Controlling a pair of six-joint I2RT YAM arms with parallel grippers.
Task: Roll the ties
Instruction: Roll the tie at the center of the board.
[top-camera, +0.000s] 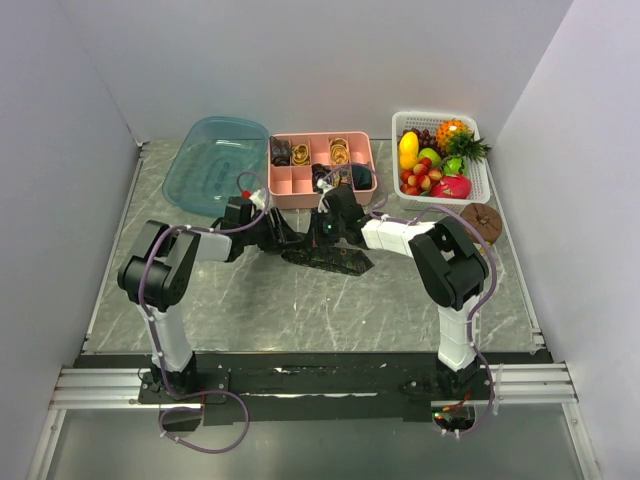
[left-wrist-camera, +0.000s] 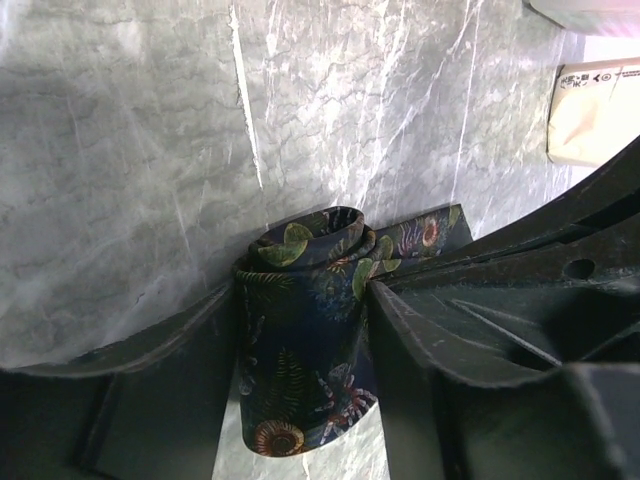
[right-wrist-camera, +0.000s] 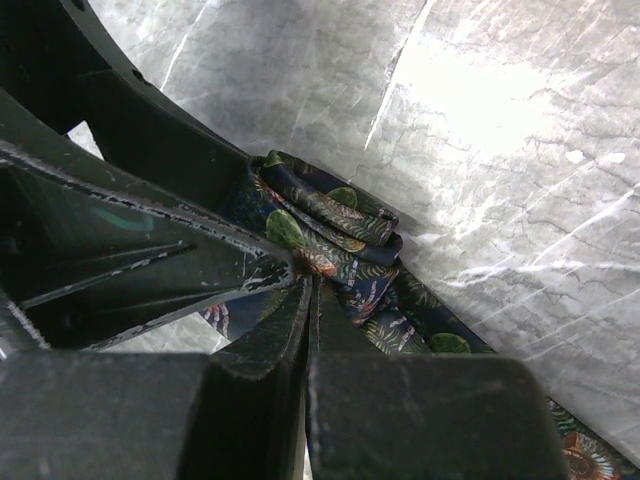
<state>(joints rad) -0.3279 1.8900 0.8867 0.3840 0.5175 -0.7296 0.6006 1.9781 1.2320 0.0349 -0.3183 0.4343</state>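
Observation:
A navy tie (top-camera: 338, 261) with a fern and shell print lies mid-table, its tail running right. Its left end is rolled into a coil (left-wrist-camera: 305, 330). My left gripper (left-wrist-camera: 303, 290) is closing on this coil, one finger on each side; it also shows in the top view (top-camera: 290, 238). My right gripper (right-wrist-camera: 312, 280) is shut, its tips pinching the coil's layered folds (right-wrist-camera: 340, 225); it meets the left one in the top view (top-camera: 322, 232). Rolled ties (top-camera: 339, 150) sit in the pink tray.
The pink compartment tray (top-camera: 300, 190) stands just behind the grippers. A blue tub (top-camera: 213, 160) is at the back left. A white basket (top-camera: 482, 175) of fruit is at the back right, with a brown disc (top-camera: 482, 220) in front of it.

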